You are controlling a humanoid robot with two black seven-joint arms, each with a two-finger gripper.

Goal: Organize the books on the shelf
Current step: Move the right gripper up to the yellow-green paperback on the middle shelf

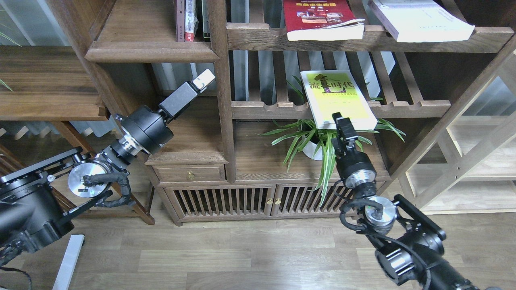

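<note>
- The left arm comes in from the lower left and reaches up and to the right, its thick black links giving way to a silver wrist disc and a round black joint.
- The left tool points up and to the right; its pale tips lie close together, holding nothing.
- The right arm rises from the lower right, leaning slightly left.
- The right tool points upward, seen dark and end-on, so its fingers cannot be told apart.

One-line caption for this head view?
Right gripper reaches the yellow-green book on a slatted rack; left gripper hovers.
</note>
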